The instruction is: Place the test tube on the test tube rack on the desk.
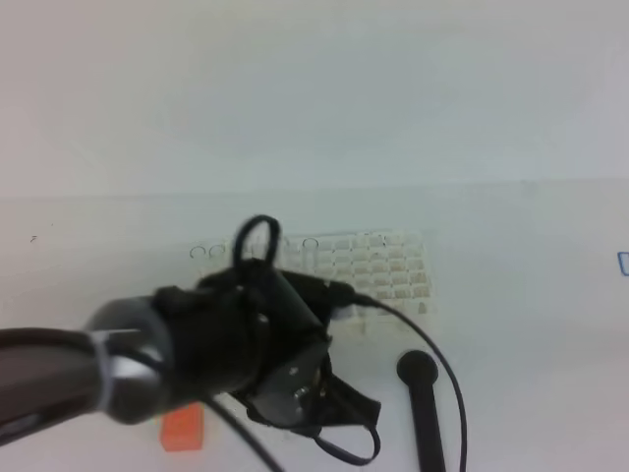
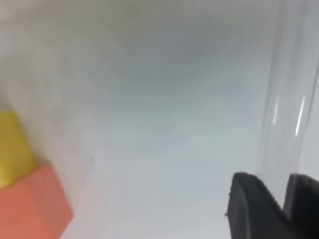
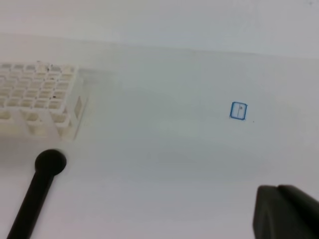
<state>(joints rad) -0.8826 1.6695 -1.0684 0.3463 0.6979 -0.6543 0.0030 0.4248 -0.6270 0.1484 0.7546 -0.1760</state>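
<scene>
Block stack (image 2: 25,189): yellow on orange, at nine o'clock of my left fingers.
Left fingers (image 2: 286,204): narrowed around the test tube (image 2: 286,99), gripping it.
Test tube rack (image 1: 378,270): on the table (image 1: 531,324), one o'clock of my left arm.
Black stick (image 1: 423,403): five o'clock of the rack.
Right fingers (image 3: 284,214): closed, empty.

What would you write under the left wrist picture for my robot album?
Left gripper pinching a clear test tube above the white desk, yellow-and-orange blocks nearby.

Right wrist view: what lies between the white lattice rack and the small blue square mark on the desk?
Nothing: between the white plastic lattice rack and the small blue square mark only bare white desk shows in the right wrist view.
</scene>
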